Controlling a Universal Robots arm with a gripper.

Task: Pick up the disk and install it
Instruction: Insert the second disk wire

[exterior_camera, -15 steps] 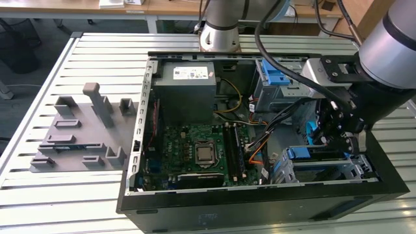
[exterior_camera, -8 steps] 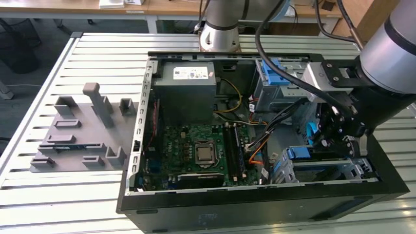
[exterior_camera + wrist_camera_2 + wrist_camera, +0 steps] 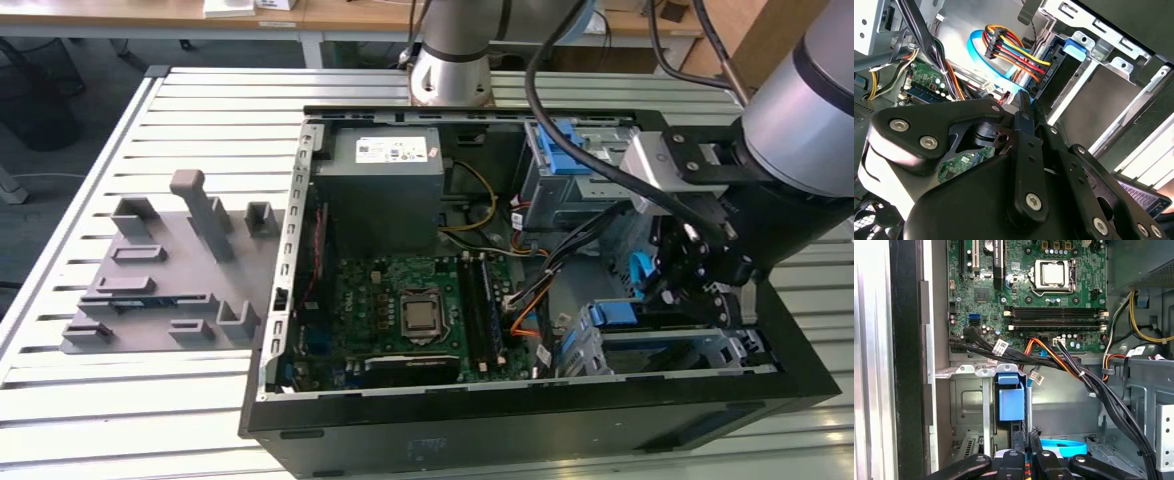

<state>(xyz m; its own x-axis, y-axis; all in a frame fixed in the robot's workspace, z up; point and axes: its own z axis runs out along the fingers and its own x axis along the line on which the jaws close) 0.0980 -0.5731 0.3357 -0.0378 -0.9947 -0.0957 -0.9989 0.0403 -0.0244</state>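
— Where is the arm?

— In the exterior view its grey base column [image 3: 451, 60] stands at the far side, and a thick silver link [image 3: 801, 125] slants down from the exterior view's right. Below it the black wrist hangs low.

— And the end effector?

— The end effector [image 3: 694, 270] points downward. In both wrist views its black linkage bars run together toward the tips [image 3: 1026, 442], which stand close side by side with barely a gap. The second wrist view shows bolted pivots along the fingers [image 3: 1024, 125].
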